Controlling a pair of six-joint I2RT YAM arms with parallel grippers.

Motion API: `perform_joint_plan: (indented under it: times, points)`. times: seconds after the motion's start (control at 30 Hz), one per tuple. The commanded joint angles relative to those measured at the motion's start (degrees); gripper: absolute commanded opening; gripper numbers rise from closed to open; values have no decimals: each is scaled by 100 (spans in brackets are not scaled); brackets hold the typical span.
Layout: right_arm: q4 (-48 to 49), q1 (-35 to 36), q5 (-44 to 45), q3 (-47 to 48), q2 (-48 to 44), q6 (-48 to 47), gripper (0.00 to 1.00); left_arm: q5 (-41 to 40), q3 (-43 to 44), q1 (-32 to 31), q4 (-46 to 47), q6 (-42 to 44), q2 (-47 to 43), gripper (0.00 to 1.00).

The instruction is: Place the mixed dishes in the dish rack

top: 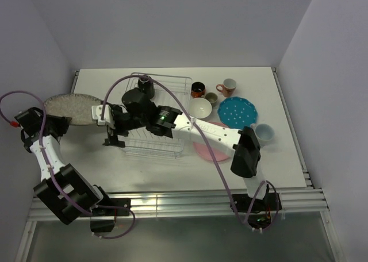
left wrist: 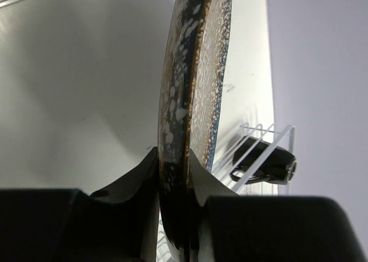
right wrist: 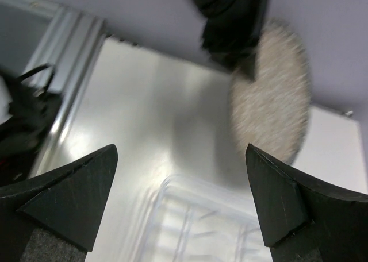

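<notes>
My left gripper [top: 59,123] is shut on the rim of the grey speckled plate [top: 72,108] and holds it off the table, left of the dish rack [top: 158,147]. In the left wrist view the plate [left wrist: 184,101] stands edge-on between the fingers [left wrist: 138,176]. My right gripper [top: 112,134] is open and empty over the rack's left end. In its own view the rack corner [right wrist: 201,216] lies below the gripper [right wrist: 181,199], with the plate [right wrist: 273,112] beyond. A black mug [top: 145,87] sits in the rack's far end.
Right of the rack stand a white bowl [top: 200,108], a dark-red mug [top: 198,89], a grey-beige mug [top: 211,99], a pink mug [top: 229,87], a teal dotted plate [top: 237,110] and a pale blue mug [top: 263,133]. A pink plate [top: 208,151] lies partly under my right arm.
</notes>
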Motion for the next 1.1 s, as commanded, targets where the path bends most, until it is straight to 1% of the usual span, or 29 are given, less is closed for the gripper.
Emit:
perform_joint_plan:
  times: [0.0,0.03,0.07,0.1,0.13,0.17,0.3,0.33,0.37,0.4,0.43,0.5,0.53,0.6,0.63,0.67,0.73,0.77,0.83,0.87,1.0,1.07]
  points:
    - [-394,-175,-572,-698,-873,125,100,903,802,-11,1246,-153,-399,0]
    - [-403,-254,-713,-1127,-1075,187,100,938,846,-37,1229,-127,-417,0]
    - [-394,-455,-880,-1331,-1478,248,100,947,907,-72,1194,-83,-452,0]
    - [-438,-570,-1168,-1542,-1682,362,100,921,1056,-168,1098,39,-478,0]
    - [-482,-676,-1302,-1927,-1858,381,100,912,1136,-230,1044,110,-505,0]
    - [-534,-772,-1425,-2105,-2216,372,100,886,1311,-265,974,172,-548,0]
    - [-719,-1316,-1549,-3246,-3123,206,100,632,1882,-581,439,690,-646,0]
    - [-720,-1405,-1558,-3423,-3465,196,100,605,1979,-634,368,760,-654,0]
    - [-728,-1519,-1619,-3573,-3616,214,100,622,2172,-696,324,857,-663,0]
    - [-728,-1781,-1689,-3731,-3783,292,100,657,2261,-818,306,901,-672,0]
    - [-720,-1932,-1864,-4003,-4080,337,100,718,2349,-889,262,945,-672,0]
    - [-711,-2240,-2032,-4250,-4337,407,100,771,2577,-1117,218,1103,-672,0]
    - [-685,-2563,-2093,-4486,-4599,477,100,832,2639,-1197,165,1173,-689,0]
    - [-597,-2864,-2260,-4760,-4838,565,100,894,2789,-1398,139,1340,-716,0]
    - [-597,-3170,-2305,-4987,-5057,592,100,938,2832,-1469,121,1402,-716,0]
    - [-588,-3312,-2375,-5094,-5155,609,100,956,2955,-1531,34,1464,-733,0]
    - [-597,-3619,-2612,-5409,-5400,627,100,965,3087,-1759,-63,1727,-768,0]
    - [-588,-3908,-2700,-5499,-5463,636,100,948,3210,-1838,-168,1937,-777,0]
    - [-553,-4182,-2955,-5787,-5646,679,100,904,3333,-2102,-292,2184,-812,0]
    - [-509,-4444,-3042,-5876,-5709,697,100,869,3421,-2190,-336,2429,-839,0]
    - [-509,-4894,-3289,-6202,-5894,759,100,448,3483,-2690,-634,3028,-970,0]
    - [-465,-4974,-3360,-6281,-5938,768,100,280,3440,-2840,-705,3343,-1076,0]
